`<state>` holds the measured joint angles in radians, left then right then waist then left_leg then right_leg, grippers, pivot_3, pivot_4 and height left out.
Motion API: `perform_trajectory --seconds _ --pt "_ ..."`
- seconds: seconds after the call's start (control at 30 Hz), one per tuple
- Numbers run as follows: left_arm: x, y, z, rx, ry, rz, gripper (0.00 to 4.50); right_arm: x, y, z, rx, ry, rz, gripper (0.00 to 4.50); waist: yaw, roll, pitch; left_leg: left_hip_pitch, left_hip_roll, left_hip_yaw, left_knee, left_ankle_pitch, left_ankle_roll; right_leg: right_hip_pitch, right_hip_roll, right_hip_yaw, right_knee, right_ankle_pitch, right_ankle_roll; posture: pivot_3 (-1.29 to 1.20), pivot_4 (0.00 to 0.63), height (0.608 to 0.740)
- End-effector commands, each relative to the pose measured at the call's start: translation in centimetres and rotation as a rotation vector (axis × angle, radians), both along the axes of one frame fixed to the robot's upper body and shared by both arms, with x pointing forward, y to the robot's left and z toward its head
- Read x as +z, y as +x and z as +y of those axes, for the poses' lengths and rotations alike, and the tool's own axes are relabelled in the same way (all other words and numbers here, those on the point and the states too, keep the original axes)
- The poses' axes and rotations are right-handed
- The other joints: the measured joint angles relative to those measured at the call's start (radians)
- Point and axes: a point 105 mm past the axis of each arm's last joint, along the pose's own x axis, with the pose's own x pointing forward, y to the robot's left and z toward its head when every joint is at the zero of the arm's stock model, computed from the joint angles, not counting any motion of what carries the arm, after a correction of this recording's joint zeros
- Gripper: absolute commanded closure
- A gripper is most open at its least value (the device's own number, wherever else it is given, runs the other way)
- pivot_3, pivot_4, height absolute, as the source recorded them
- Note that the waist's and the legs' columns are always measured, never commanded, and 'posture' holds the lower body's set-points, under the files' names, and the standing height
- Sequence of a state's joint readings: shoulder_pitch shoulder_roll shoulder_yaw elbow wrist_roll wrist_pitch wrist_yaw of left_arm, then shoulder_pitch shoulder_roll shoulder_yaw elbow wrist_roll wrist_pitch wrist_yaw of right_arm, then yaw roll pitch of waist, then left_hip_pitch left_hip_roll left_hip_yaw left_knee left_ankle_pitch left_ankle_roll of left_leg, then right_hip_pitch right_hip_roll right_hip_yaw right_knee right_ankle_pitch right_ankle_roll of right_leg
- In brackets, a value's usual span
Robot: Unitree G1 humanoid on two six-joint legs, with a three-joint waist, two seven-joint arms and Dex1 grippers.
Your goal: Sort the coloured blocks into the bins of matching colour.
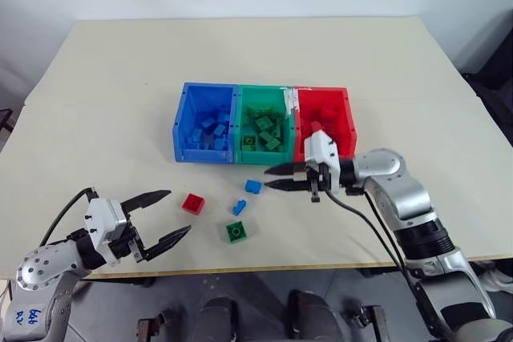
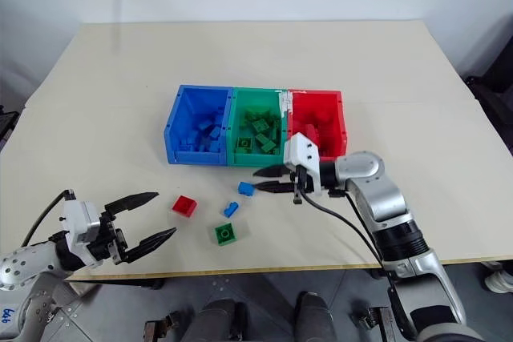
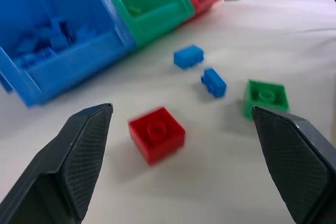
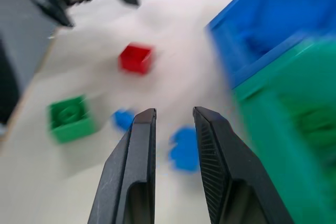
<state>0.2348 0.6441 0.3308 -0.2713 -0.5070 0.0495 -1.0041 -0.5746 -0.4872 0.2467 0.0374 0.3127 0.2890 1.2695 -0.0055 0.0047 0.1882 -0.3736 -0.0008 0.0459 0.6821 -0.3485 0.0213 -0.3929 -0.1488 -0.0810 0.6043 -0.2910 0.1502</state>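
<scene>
Lying loose before bins [image 1: 178,127], four blocks [image 1: 192,203]

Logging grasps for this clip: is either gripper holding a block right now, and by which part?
Nothing is held. The left gripper is wide open near the red block; the right gripper has an empty gap.

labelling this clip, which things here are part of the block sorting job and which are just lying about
Part of the job:
- blue bin, green bin, red bin
- loose red block
- two loose blue blocks
- loose green block
- left hand, open
- right hand, fingers slightly apart, nothing between them

Just there:
- table
- black cable hanging from the right arm
</scene>
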Motion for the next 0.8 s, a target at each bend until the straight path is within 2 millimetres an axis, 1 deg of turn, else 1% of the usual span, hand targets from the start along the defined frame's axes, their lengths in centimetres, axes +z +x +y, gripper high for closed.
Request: perform_trajectory --seconds 0.03,0.13,0.23,0.27,0.33,0.37,0.43,0.53,0.63,0.7,0.8 --pt "0.0 -0.8 -0.9 -0.079 0.028 0.024 0.00 0.3 -1.2 -0.3 0.060 -0.005 -0.059 2.21 0.002 0.000 0.000 0.000 0.000 0.000 0.000 0.000 0.000 0.000 0.000 0.000 0.000 0.000 0.000 0.00 0.150 0.740" --pt "0.0 -0.8 -1.4 -0.092 0.021 0.050 0.00 0.8 -1.2 -2.6 0.022 0.027 -0.089 1.27 0.006 0.000 0.000 0.000 0.000 0.000 0.000 0.000 0.000 0.000 0.000 0.000 0.000 0.000 0.000 0.00 0.150 0.740" --pt "0.4 -0.9 -2.6 -0.122 0.020 0.038 0.00 0.8 -1.8 -6.4 -0.055 0.023 -0.086 0.28 0.008 0.000 0.000 0.000 -0.001 0.000 0.000 0.000 0.001 0.001 -0.001 0.000 -0.001 0.000 0.000 0.00 0.150 0.740" --pt "0.5 -0.9 -2.8 -0.128 0.022 0.034 0.00 0.8 -2.1 -7.2 -0.073 0.020 -0.086 0.01 0.009 0.000 0.000 0.000 -0.001 -0.001 0.000 -0.001 0.001 0.001 -0.001 0.000 -0.001 0.000 0.000 0.00 0.150 0.740" --pt "0.7 -1.1 -3.4 -0.155 0.051 0.022 0.00 0.7 -2.4 -9.9 -0.173 0.004 -0.136 0.01 0.010 0.000 0.000 0.000 -0.001 0.000 0.000 -0.001 0.001 0.002 0.000 0.000 -0.002 0.000 0.000 0.00 0.150 0.740" --pt "0.8 -1.1 -3.5 -0.160 0.072 0.016 0.00 0.9 -2.8 -11.0 -0.203 0.024 -0.144 0.01 0.009 0.000 0.000 0.000 -0.001 0.000 0.000 -0.001 0.001 0.002 0.000 0.000 -0.003 0.000 0.000 0.00 0.150 0.740" --pt "1.0 -0.9 -3.5 -0.155 0.090 0.026 0.00 1.4 -3.8 -12.5 -0.215 0.067 -0.172 0.01 0.008 0.000 0.000 0.000 -0.001 0.001 0.000 -0.001 0.001 0.002 0.001 0.000 -0.004 0.000 0.000 0.00 0.150 0.740" --pt "1.0 -0.5 -3.4 -0.160 0.119 0.061 0.00 1.0 -4.9 -14.9 -0.242 0.029 -0.194 0.01 0.005 0.000 0.000 0.002 -0.001 0.006 0.000 -0.001 0.000 0.002 0.001 0.000 -0.004 0.000 0.001 0.00 0.150 0.740" --pt "0.6 -0.3 -3.5 -0.189 0.148 0.104 0.00 1.1 -5.4 -15.4 -0.253 0.054 -0.193 0.01 0.003 0.000 0.000 0.004 0.001 0.007 0.000 0.000 0.000 0.003 0.001 0.001 -0.004 0.000 0.001 0.00 0.150 0.740" --pt "-0.2 -0.6 -4.1 -0.254 0.181 0.182 0.00 1.0 -5.8 -15.5 -0.258 0.061 -0.193 0.01 0.005 0.000 0.000 0.005 0.003 0.008 0.000 0.000 0.000 0.003 0.001 0.001 -0.003 0.001 0.001 0.00 0.150 0.740" --pt "-0.2 0.7 -5.3 -0.248 0.200 0.151 0.00 1.0 -5.9 -15.5 -0.280 0.066 -0.201 0.01 0.011 0.001 0.000 0.004 0.003 0.007 0.000 0.000 0.000 0.002 0.001 0.001 -0.002 0.001 0.001 0.00 0.150 0.740"
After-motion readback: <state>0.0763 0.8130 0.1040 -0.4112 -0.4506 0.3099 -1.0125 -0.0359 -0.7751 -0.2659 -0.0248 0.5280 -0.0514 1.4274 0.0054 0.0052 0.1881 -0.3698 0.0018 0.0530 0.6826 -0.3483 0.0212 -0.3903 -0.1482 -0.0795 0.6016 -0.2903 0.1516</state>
